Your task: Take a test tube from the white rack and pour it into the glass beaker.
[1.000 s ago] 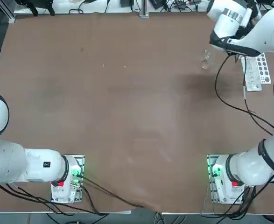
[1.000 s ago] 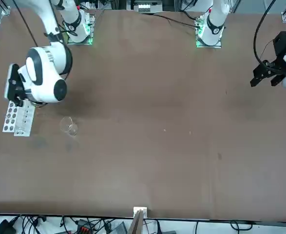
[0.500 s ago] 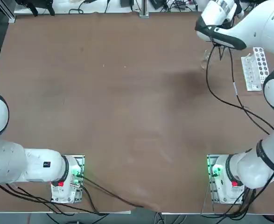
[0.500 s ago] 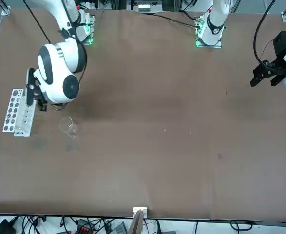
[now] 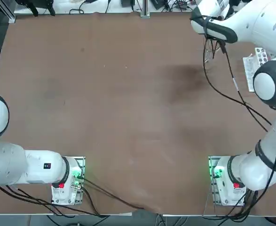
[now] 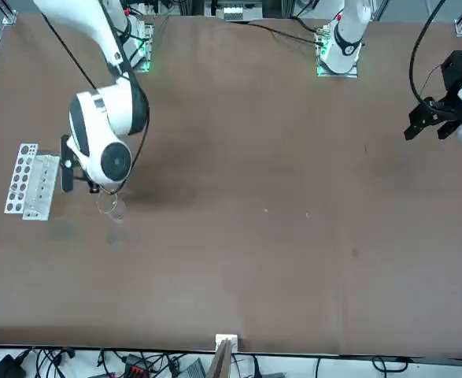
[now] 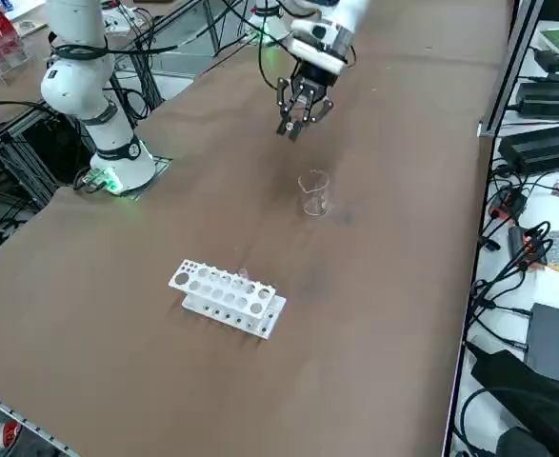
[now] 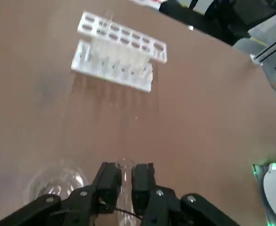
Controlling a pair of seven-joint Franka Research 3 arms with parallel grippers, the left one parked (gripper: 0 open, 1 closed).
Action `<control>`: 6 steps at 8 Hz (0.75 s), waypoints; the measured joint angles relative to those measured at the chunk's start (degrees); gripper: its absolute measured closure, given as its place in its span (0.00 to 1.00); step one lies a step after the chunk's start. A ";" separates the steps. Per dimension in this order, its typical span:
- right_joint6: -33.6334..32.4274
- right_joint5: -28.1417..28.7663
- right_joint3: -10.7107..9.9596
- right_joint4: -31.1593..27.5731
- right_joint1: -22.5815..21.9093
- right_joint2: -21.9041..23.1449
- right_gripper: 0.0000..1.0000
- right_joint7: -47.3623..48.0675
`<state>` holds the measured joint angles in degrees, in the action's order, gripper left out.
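My right gripper (image 8: 126,165) is shut on the test tube (image 8: 126,179), a thin clear tube standing between the fingers. The glass beaker (image 8: 58,184) sits on the table just beside and below the fingers. From the right side, the gripper (image 7: 295,124) hangs in the air a short way from the beaker (image 7: 313,191), on the side towards the arm's base. The white rack (image 7: 227,298) lies farther off, apart from both. In the front view the wrist covers the fingers, with the beaker (image 6: 112,207) just below it and the rack (image 6: 29,180) to its left.
The brown table (image 5: 119,108) stretches wide to the left of the beaker. The right arm's black cable (image 5: 232,89) loops over the table beside the rack (image 5: 250,63). The table's right edge (image 7: 469,209) runs close behind the beaker, with equipment beyond it.
The right arm has swung away from above the rack towards the beaker, its wrist now almost over the beaker. The rack, earlier partly covered, shows more fully.
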<state>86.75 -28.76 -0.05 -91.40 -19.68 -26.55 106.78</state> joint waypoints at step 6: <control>11.30 13.19 -0.31 1.56 3.05 -2.71 0.81 -7.75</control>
<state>98.05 -15.58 -0.36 -89.84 -16.63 -29.26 99.03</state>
